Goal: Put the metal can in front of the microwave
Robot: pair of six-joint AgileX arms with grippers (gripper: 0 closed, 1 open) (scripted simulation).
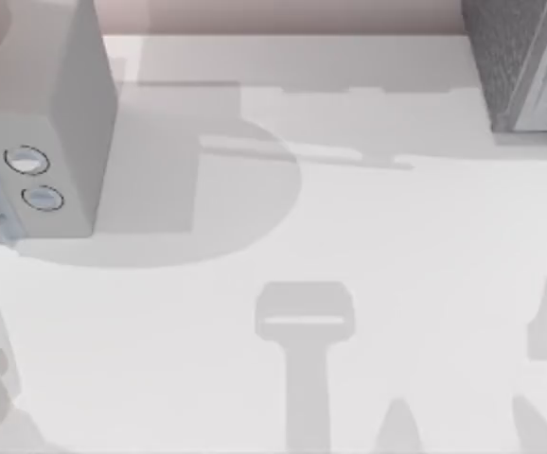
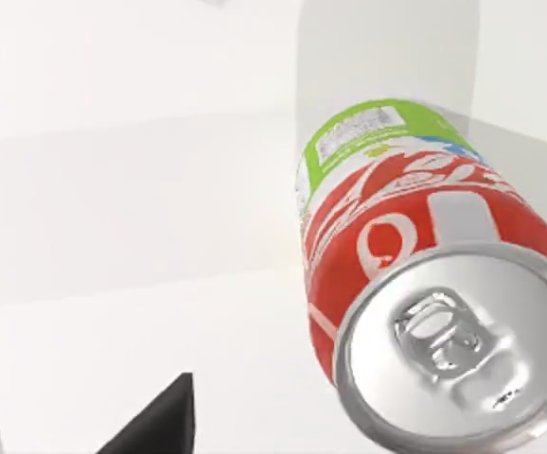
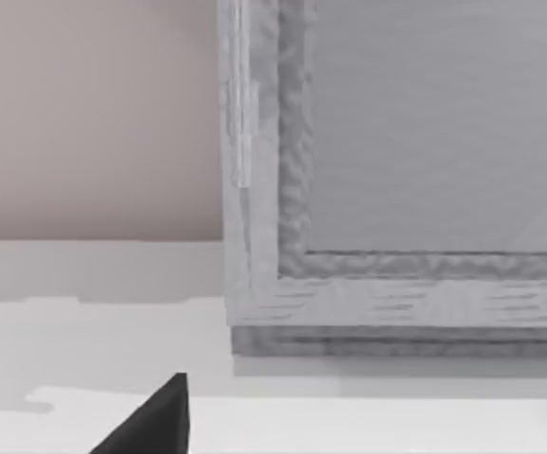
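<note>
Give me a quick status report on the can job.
Left gripper close over metal can, fingers unclear. Right gripper faces speckled grey box. Can upright on table; microwave at table's left. Nothing seen blocking.

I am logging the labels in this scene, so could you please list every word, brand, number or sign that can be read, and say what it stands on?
Metal can, red band: large white lettering, curved and cut off, no whole word readable.
Metal can, lime-green base: a white label patch of fine print, too small to read.
Microwave: two ringed dials, no readable marks.
Speckled grey box: pale side panel with faint marks, too blurred to read.
</note>
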